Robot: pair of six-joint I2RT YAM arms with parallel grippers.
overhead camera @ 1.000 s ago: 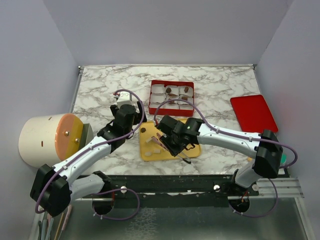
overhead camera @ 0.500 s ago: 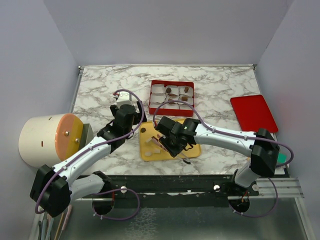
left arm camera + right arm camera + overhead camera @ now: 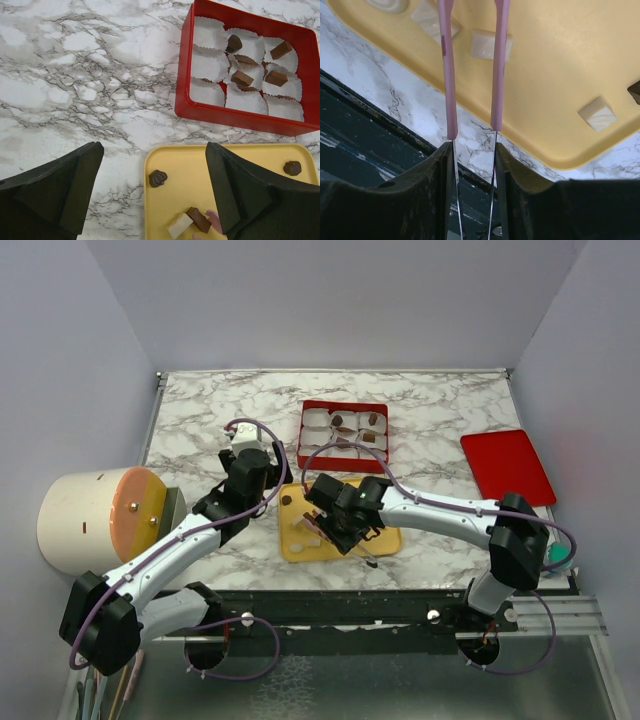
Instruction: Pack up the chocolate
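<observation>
The right gripper [image 3: 473,160] is clamped on the pink tweezers [image 3: 448,75]. In the last second it has slid a little to the left over the yellow tray [image 3: 240,165]. The left gripper [image 3: 152,150] has not moved. Its jaws stand wide apart and hold nothing, up above the table [image 3: 75,75] by the tray's far edge.

Some chocolate [image 3: 242,78] already sits in the white paper cups [image 3: 207,65] of the red box [image 3: 240,120]. More lies on the tray: two round bits [image 3: 157,178] near the edge by the box, and a blocky brown bit [image 3: 199,219] touching a white piece [image 3: 179,226]. A pink tweezer tip now shows right by that blocky brown bit, so it looks like the next one to pick. The tips are mostly hidden, so I cannot tell if they touch it. The tweezer arms stand apart, so I think nothing is pinched yet.
</observation>
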